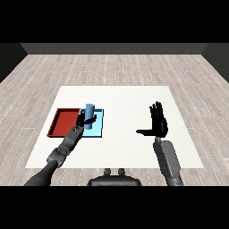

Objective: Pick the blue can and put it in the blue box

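A light blue can (90,110) stands upright over the light blue tray (99,129), near its far left part. My left hand (83,119) is curled round the can's lower half, with the thumb crossing its front. Whether the can rests on the tray floor or hangs just above it cannot be told. My right hand (158,124) is held up over the table's right half, fingers straight and thumb spread to the left, holding nothing.
A red tray (62,121) lies directly left of the blue tray, touching it. Both trays sit on the left half of the white table (125,147). My left forearm (62,150) reaches in from the lower left corner.
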Robot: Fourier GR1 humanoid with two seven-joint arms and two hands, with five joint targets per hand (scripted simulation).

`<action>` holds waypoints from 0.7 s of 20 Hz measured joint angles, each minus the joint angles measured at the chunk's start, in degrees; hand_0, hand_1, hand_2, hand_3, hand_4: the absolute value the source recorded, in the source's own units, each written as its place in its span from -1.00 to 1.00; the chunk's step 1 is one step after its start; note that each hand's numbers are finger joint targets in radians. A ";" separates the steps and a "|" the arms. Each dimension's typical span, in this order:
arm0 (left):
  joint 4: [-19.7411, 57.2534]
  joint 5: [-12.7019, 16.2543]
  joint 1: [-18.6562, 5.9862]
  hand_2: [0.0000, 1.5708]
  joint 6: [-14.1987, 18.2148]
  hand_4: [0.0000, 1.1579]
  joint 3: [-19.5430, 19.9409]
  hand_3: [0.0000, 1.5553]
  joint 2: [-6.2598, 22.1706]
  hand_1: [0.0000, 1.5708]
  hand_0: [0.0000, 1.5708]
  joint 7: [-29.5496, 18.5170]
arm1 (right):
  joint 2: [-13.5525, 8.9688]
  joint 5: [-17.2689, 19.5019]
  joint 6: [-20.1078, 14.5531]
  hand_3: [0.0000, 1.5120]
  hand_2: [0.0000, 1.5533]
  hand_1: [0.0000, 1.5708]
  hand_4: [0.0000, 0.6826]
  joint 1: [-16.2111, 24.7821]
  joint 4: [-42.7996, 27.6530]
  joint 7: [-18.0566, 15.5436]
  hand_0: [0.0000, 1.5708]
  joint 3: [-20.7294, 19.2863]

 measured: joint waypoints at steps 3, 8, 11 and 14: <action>3.01 1.03 0.72 0.13 0.66 0.30 1.85 0.47 -1.18 0.02 0.02 -0.64 | 0.16 -0.12 -0.22 -1.00 -1.00 -1.00 -1.00 -0.02 0.25 0.11 -1.00 -0.53; 6.58 1.34 -0.65 -1.00 -0.36 -1.00 3.14 -1.00 -1.32 -1.00 -1.00 2.40 | -0.11 -1.68 1.25 -1.00 -1.00 -1.00 -1.00 0.64 0.03 -0.04 -1.00 -1.85; 8.26 -0.52 -1.38 -1.00 1.68 -1.00 1.81 -1.00 -1.56 -1.00 -1.00 4.34 | -0.03 -1.60 1.62 -1.00 -1.00 -1.00 -1.00 0.26 -0.21 -0.04 -1.00 -1.86; 8.16 -0.62 -2.52 -1.00 4.59 -1.00 2.14 -1.00 -1.59 -1.00 -1.00 5.18 | -0.06 -0.83 1.63 -1.00 -1.00 -1.00 -1.00 0.61 -0.82 -0.01 -1.00 -1.52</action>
